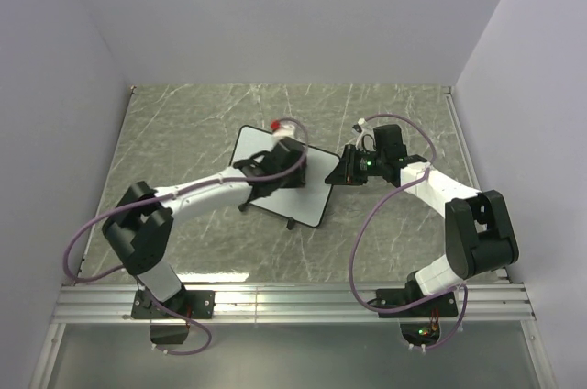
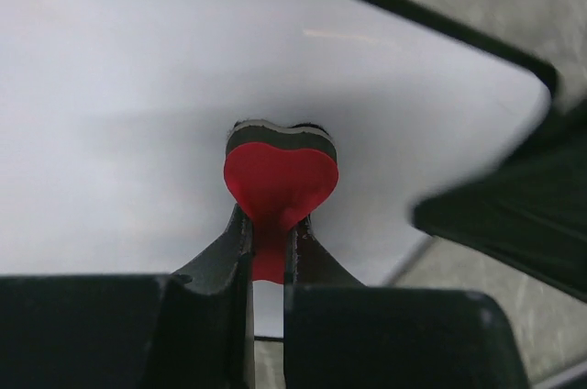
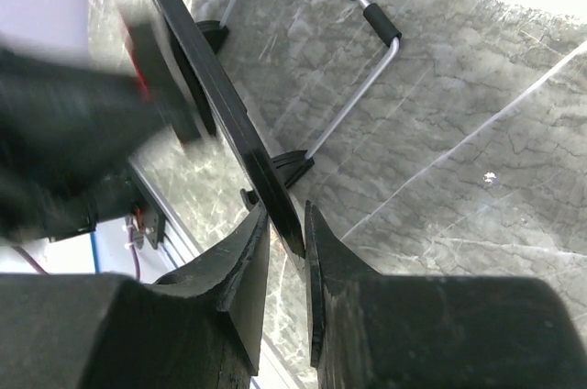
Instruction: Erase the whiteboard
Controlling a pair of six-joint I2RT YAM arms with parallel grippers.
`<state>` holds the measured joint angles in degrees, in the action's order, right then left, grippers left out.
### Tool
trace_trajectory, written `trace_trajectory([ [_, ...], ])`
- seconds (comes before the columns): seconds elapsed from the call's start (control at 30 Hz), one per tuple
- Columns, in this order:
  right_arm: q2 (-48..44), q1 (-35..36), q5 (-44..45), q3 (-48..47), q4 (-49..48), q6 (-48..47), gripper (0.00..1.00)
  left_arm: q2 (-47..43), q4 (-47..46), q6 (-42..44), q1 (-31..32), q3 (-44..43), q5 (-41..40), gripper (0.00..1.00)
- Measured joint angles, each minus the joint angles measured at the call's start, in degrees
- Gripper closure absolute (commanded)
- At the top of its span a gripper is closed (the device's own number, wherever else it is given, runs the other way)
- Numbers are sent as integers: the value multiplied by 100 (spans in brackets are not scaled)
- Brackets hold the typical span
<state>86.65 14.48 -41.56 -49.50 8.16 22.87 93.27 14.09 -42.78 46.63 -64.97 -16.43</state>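
Marbled grey table [image 1: 183,132] carries the whiteboard [image 1: 316,194] near its centre. The right gripper [image 3: 286,224] is clamped tight on the frame at the board's 3 o'clock edge (likely steadying it against wiping). Around the middle, the left gripper [image 2: 268,228] pinches a red heart-shaped eraser [image 2: 280,178], pressed against the white face.

Mid-table [image 1: 183,132]: whiteboard [image 1: 316,194], between the two arms. Left gripper [image 2: 268,224] over its face, eraser [image 2: 280,178] pinched in the fingers and set against the board around its middle. Right gripper [image 3: 286,224] at the board's right edge, frame nipped between the fingers. Wire stand [image 3: 362,86] behind the board.
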Motion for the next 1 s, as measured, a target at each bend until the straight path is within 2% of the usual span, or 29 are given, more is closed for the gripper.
trace_trajectory([
  [0.17, 4, 0, -9, 0, -2, 66, 100, 382, -129, -173, 802, -247, 11, 100],
  [0.27, 13, 0, 0, -9, 24, 68, 100, 479, -175, -256, 1049, -258, -59, 100],
  [0.7, 170, 4, -11, -356, 487, -66, 100, 603, 151, -667, 1375, -417, -1029, 100],
  [1.0, 192, 13, -11, -389, 518, -2, 100, 649, 199, -767, 1517, -400, -1276, 100],
])
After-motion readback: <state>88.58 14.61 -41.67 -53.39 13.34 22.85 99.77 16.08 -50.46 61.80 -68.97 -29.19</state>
